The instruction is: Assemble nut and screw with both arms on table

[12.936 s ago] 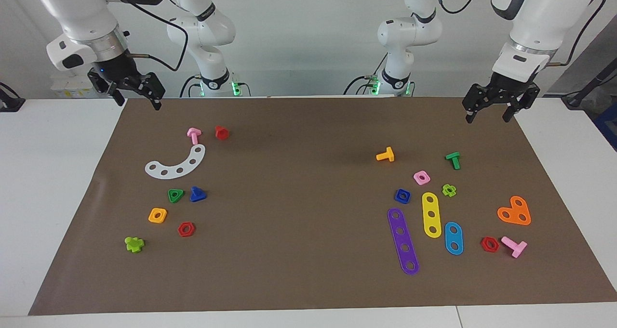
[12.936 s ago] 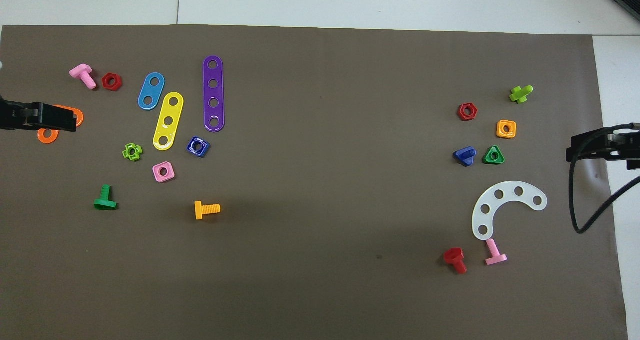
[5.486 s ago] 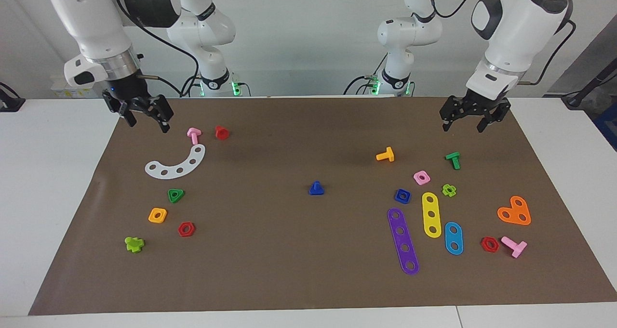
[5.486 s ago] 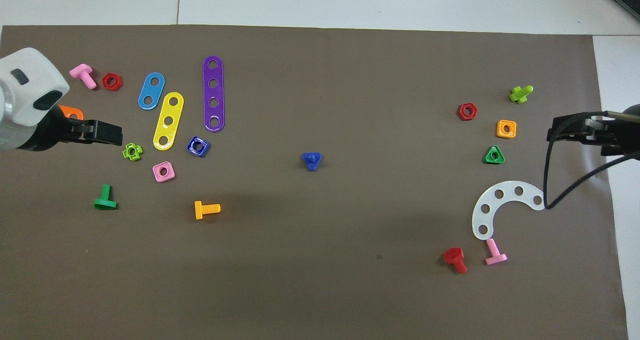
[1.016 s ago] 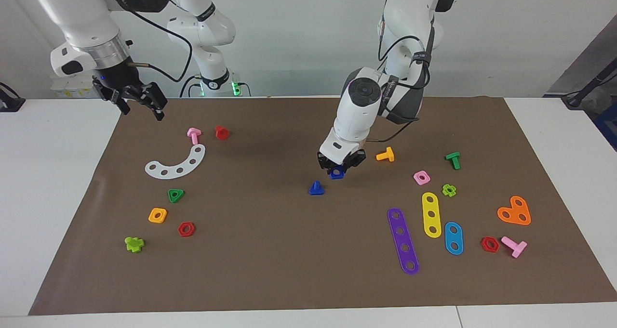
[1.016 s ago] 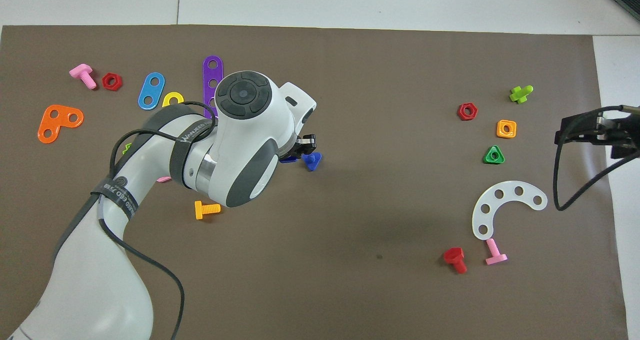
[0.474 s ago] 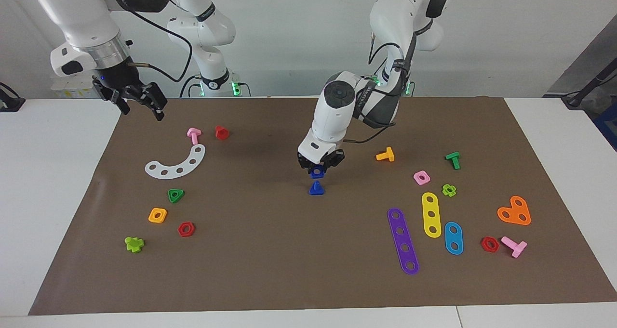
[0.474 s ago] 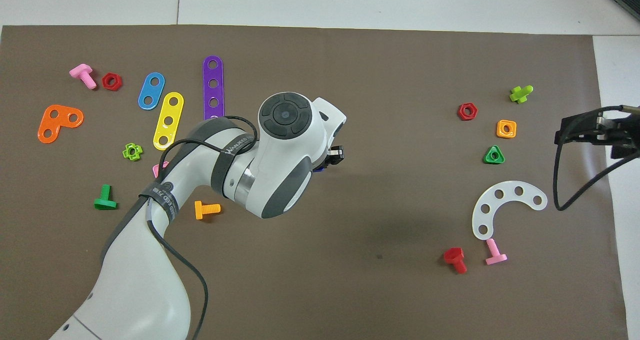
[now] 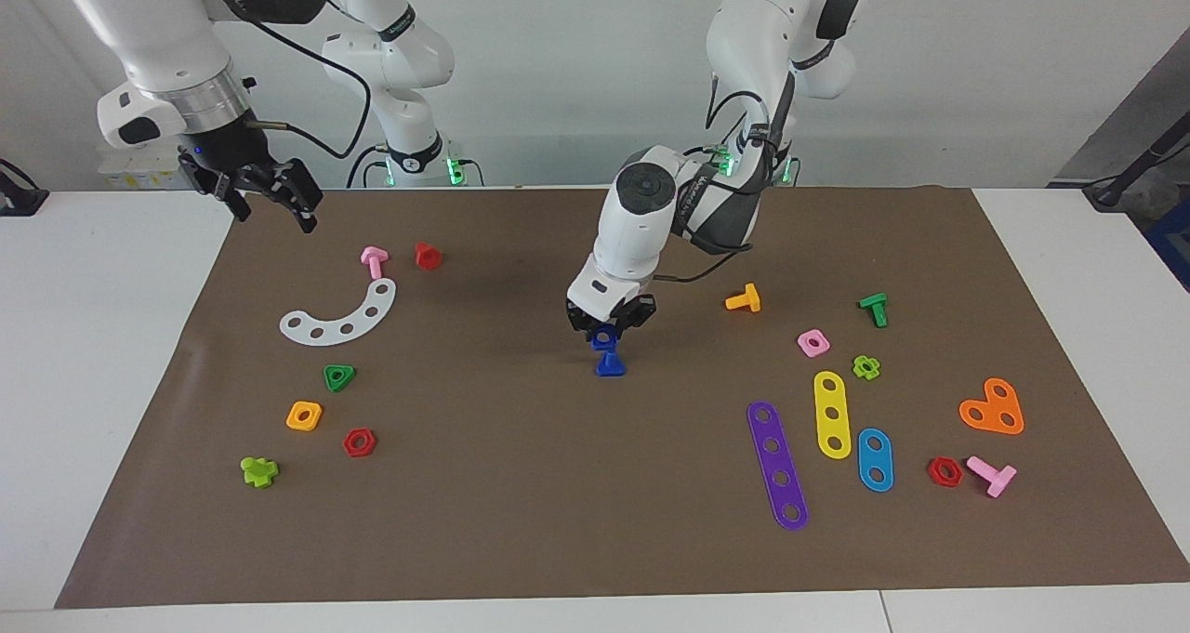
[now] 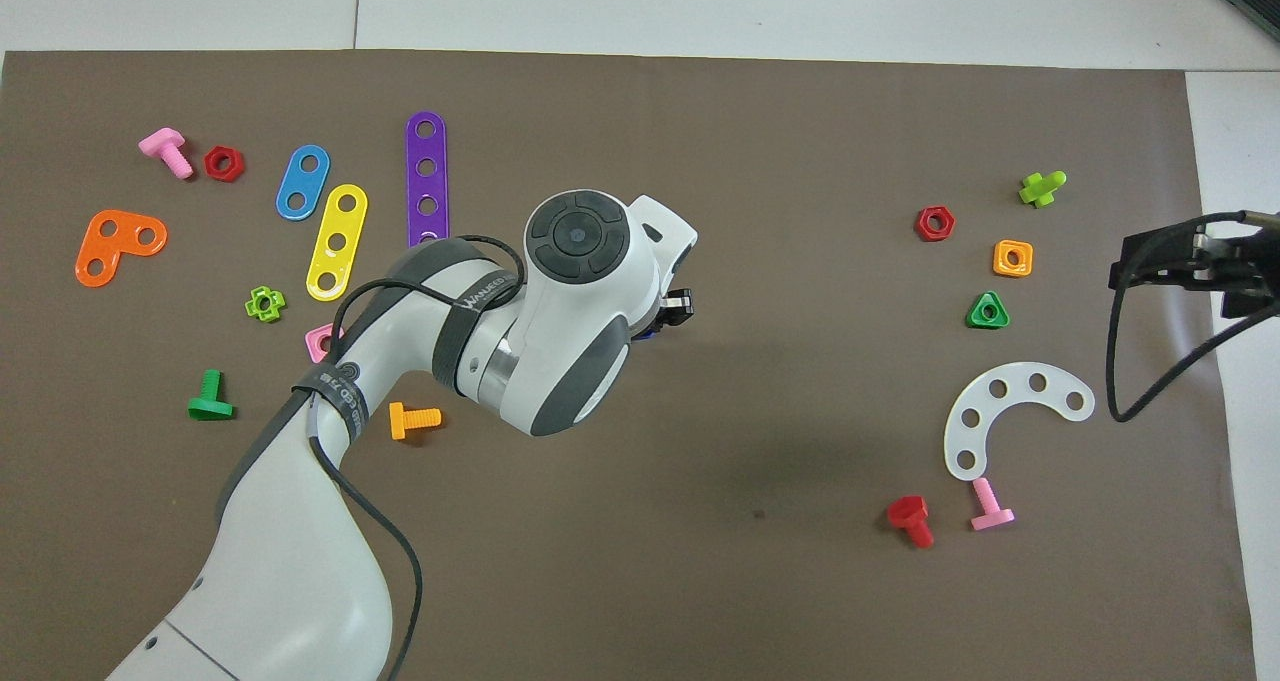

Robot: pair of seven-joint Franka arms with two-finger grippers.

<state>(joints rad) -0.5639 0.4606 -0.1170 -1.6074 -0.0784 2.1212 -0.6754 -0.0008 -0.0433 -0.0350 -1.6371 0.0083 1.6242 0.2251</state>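
From my remote station I logged the scene starting at the robots' end of the mat (image 9: 558, 521).

Right gripper (image 9: 268, 198) hung over the mat's edge at the right arm's end, fingers apart, nothing in them; that arm was waiting. Nearest the robots on that side lay a pink screw (image 9: 374, 260) and a red screw (image 9: 428, 256), then a white curved strip (image 9: 342, 317).

Left arm (image 9: 651, 215) reached in to mid-mat. Left gripper (image 9: 609, 328) was clamped on the nut (image 9: 605, 336), held directly over the screw (image 9: 610, 364). The screw stood on its head at the middle of the mat, shaft up. I could not tell whether the nut already touched the shaft tip. In the overhead view the arm's wrist covered both; only a sliver of blue showed by the gripper (image 10: 672, 309).

At the left arm's end, nearest first: an orange screw (image 9: 744, 298), a green screw (image 9: 874, 309), a pink nut (image 9: 813, 342).

Farther out at the right arm's end: a green nut (image 9: 338, 376), an orange nut (image 9: 304, 415), a red nut (image 9: 359, 442), a lime piece (image 9: 258, 470).

Farther out at the left arm's end: yellow (image 9: 833, 414), purple (image 9: 777, 465) and blue (image 9: 875, 459) strips, and an orange plate (image 9: 993, 408).
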